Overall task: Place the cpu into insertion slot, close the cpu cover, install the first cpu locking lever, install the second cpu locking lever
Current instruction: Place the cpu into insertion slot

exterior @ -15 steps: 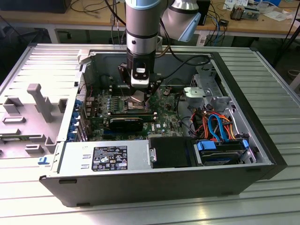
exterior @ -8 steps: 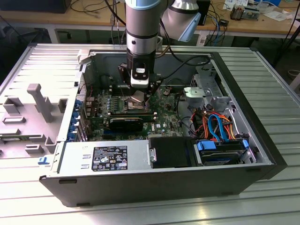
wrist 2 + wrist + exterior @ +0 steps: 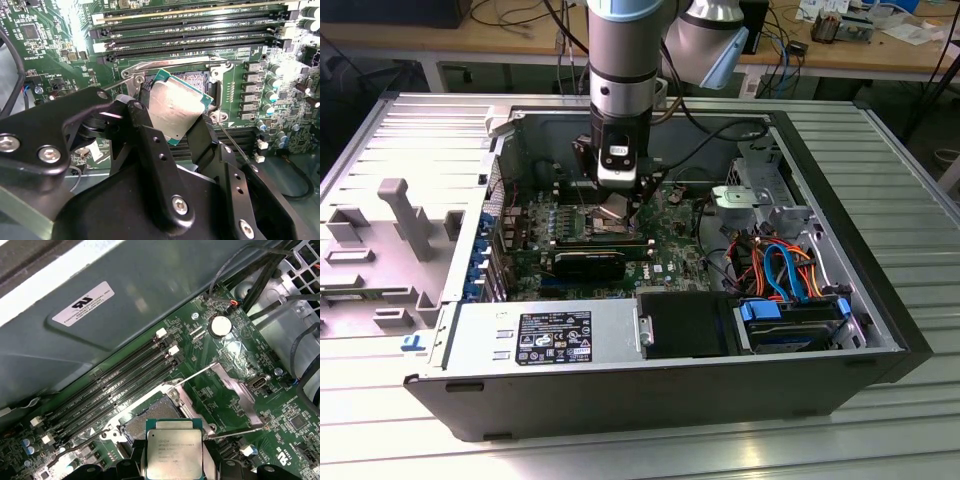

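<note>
Starting at the exterior view's left, I see a grey plastic fixture (image 3: 402, 225) lying on the ribbed metal desk (image 3: 890, 180), just beside the open computer case (image 3: 650, 400). Toward the middle, my arm (image 3: 620, 60) hangs into the case over the green motherboard (image 3: 685, 215), with the claw (image 3: 617, 205) just above the board.

In the second wrist view the claw (image 3: 167, 116) is closed to the chip's width. Its two black fingers (image 3: 150, 145) pinch the cpu (image 3: 175, 107) by opposite edges, silver top toward the camera. The cpu sits over the insertion slot (image 3: 192, 80), partly covering its dark centre. It looks tilted and not seated, though I can't tell whether a corner touches.

In the first wrist view the cpu cover (image 3: 234, 390) stands swung open beside the insertion slot (image 3: 150, 419), and a thin locking lever (image 3: 197, 372) sticks up free.

Further to the exterior view's right lie orange and blue cables (image 3: 782, 265) and a drive (image 3: 790, 325).
</note>
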Controlling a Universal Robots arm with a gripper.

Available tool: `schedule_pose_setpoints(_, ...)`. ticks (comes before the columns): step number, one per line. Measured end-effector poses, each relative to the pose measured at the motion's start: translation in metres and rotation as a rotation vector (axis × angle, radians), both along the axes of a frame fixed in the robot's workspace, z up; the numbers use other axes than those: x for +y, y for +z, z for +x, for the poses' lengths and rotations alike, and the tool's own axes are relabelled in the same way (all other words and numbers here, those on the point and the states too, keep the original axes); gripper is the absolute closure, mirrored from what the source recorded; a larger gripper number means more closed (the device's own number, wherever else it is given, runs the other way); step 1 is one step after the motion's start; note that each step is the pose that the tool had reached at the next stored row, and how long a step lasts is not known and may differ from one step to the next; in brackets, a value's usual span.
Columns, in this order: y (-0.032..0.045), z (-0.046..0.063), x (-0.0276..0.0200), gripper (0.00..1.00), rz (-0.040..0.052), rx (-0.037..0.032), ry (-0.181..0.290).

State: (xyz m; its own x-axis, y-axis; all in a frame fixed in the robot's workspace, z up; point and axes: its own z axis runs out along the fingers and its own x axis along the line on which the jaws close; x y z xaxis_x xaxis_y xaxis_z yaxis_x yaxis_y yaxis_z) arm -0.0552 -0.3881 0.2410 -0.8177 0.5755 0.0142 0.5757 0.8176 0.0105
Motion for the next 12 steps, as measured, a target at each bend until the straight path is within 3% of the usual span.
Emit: schedule_pose_setpoints(12,-0.0017,0.0000,0.0000,0.46,-0.0014,0.0000,-0.099)
